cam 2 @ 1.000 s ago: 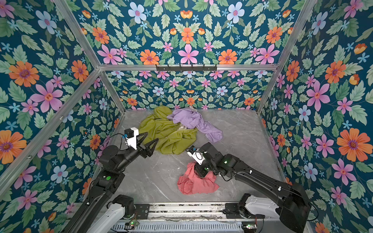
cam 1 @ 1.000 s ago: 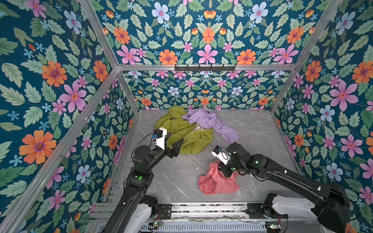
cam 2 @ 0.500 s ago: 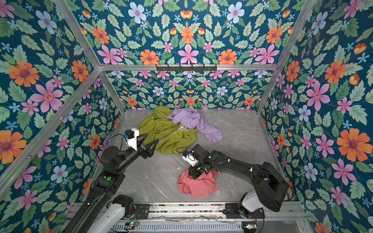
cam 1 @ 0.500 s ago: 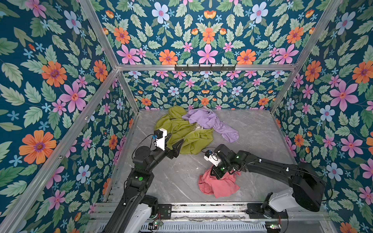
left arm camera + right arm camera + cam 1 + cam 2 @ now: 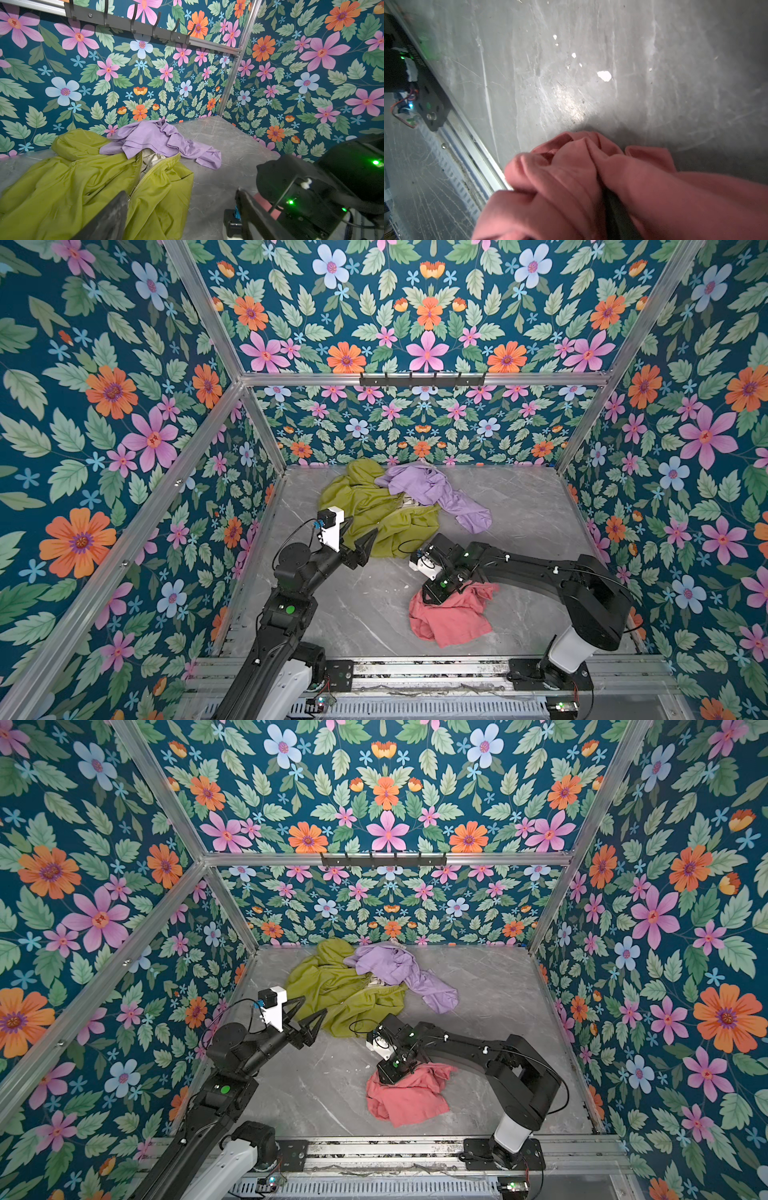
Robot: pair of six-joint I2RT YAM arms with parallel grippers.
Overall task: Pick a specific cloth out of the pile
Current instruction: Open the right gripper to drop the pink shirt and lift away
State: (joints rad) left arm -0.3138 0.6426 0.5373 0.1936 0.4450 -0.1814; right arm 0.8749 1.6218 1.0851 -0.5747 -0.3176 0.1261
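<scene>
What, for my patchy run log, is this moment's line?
cloth: apart from pile | right gripper: on cloth, grip unclear | left gripper: open, empty

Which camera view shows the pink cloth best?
A top view: nearly the whole pink cloth shows, lying apart from the pile. The right wrist view shows only close folds; the left wrist view only a sliver behind the right arm.

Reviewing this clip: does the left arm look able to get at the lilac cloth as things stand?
Probably yes. The left pincer is open and points that way. The lilac cloth lies uncovered, partly on the green cloth, and the right arm is down at the pink cloth, out of the way.
</scene>
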